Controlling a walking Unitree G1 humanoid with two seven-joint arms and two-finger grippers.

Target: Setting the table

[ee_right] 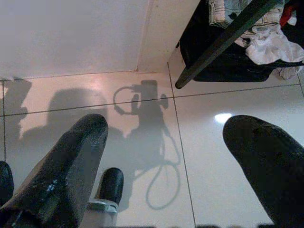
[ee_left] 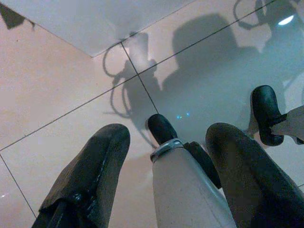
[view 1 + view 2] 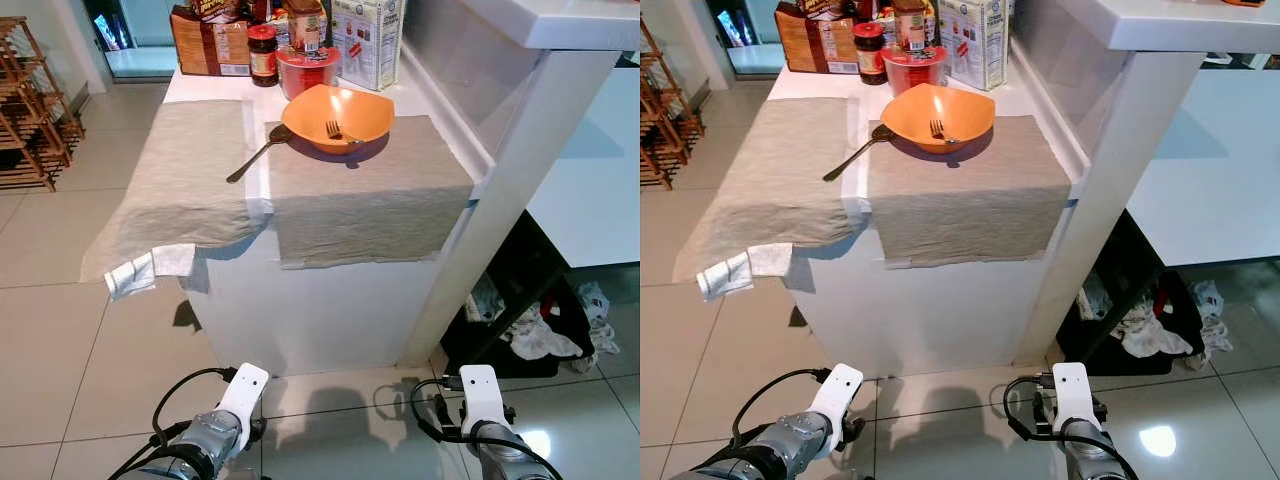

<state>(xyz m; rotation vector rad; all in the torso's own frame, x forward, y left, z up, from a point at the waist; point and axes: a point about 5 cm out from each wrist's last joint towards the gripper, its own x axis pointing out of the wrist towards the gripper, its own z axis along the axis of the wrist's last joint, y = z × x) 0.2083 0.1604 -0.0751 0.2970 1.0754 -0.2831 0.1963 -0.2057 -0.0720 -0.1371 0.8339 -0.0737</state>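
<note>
Orange bowl (image 3: 338,116) with fork (image 3: 334,129) set on grey placemat (image 3: 365,190); spoon (image 3: 258,153) laid beside. Left gripper (image 2: 168,156) and right gripper (image 1: 166,156) hung low, fingers spread wide.

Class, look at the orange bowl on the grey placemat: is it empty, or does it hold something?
Not empty. The orange bowl stands upright on the grey placemat, with a metal fork lying inside it; no food shows.

placemats (image 3: 370,190): matt woven cloth | bowl (image 3: 338,117): smooth plastic | spoon (image 3: 256,154): metal | floor (image 3: 60,330): glossy tile
</note>
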